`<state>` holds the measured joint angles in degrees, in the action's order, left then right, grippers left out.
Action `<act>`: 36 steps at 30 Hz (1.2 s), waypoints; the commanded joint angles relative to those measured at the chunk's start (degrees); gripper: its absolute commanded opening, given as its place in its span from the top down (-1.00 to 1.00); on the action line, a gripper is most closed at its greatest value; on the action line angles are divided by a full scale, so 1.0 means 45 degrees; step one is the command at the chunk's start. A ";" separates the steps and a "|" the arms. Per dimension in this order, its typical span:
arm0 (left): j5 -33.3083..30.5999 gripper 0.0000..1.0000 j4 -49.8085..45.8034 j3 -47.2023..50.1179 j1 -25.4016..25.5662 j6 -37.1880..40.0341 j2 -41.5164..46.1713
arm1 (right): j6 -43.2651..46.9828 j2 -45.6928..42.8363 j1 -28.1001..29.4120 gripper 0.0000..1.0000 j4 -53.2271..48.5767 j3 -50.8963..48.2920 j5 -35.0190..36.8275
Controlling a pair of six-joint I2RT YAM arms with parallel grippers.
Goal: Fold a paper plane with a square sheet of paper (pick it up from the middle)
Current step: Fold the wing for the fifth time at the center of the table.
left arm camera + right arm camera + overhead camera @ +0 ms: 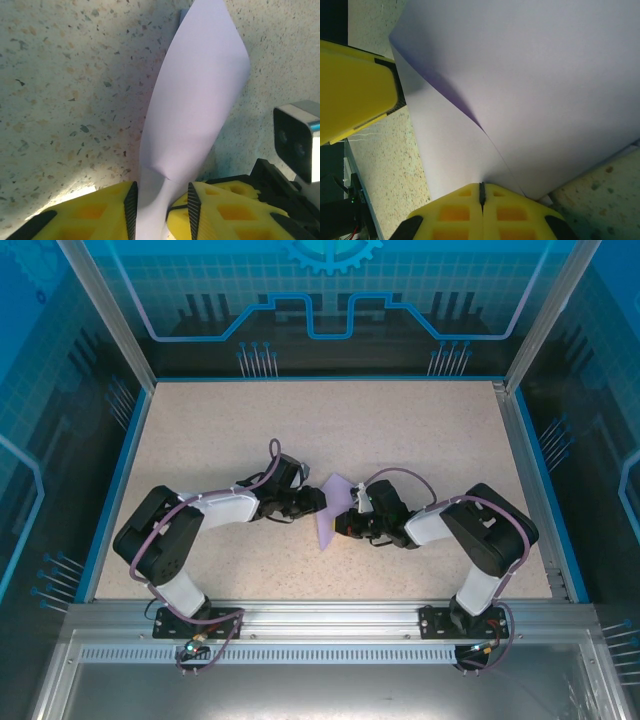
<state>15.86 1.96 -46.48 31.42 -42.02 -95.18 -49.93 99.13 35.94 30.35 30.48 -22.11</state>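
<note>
Clenching thin lavender-purple square paper sheet (334, 508) in right jaws, 3 o'clock; straddling with released left jaws, 9 o'clock; needing pinch before folding.

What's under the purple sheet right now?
The square sheet of paper is held up curled, pinched by the right hand and between the fingers of the left hand. Speckled table shows around it; the patch beneath is covered.

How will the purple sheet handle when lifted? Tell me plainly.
Probably floppy: the square sheet of paper bows and curls above the left gripper, whose jaws stand apart around it. Likely light and easily creased: a fold line runs from where the right gripper pinches it. It may sag if released on one side.
</note>
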 commanded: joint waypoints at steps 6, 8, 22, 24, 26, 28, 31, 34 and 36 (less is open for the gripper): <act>-0.0392 0.46 -0.0886 -0.0174 0.0263 0.0987 0.0116 | 0.0424 0.0304 -0.0292 1.00 -0.2392 -0.0404 0.1111; -0.0633 0.50 -0.1173 -0.0292 0.0330 0.1134 0.0077 | 0.0414 0.0268 -0.0290 1.00 -0.2407 -0.0421 0.1120; -0.2240 0.75 -0.3482 -0.1766 0.0849 0.2025 -0.0633 | 0.0725 -0.0543 -0.0292 1.00 -0.3234 0.0060 0.1186; -0.2254 0.76 -0.3612 -0.1922 0.0941 0.2144 -0.0742 | 0.0757 -0.0612 -0.0291 1.00 -0.3230 0.0129 0.1203; -0.2253 0.77 -0.3723 -0.2051 0.1061 0.2237 -0.0855 | 0.0797 -0.0596 -0.0288 1.00 -0.3604 0.0226 0.1203; -0.2235 0.79 -0.3813 -0.2184 0.1147 0.2306 -0.0899 | 0.0802 -0.0535 -0.0292 1.00 -0.3656 0.0296 0.1197; -0.2201 0.79 -0.3911 -0.2361 0.1205 0.2299 -0.0955 | 0.0842 -0.0411 -0.0292 1.00 -0.3731 0.0365 0.1202; -0.1932 0.79 -0.3872 -0.2472 0.1212 0.2240 -0.0928 | 0.0954 -0.0341 -0.0292 1.00 -0.3894 0.0426 0.1253; -0.1736 0.79 -0.3858 -0.2569 0.1226 0.2227 -0.0930 | 0.1015 -0.0314 -0.0292 1.00 -0.4018 0.0434 0.1309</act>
<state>6.46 -13.85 -56.23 36.40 -32.97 -98.76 -47.11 96.27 35.94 19.53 33.04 -19.55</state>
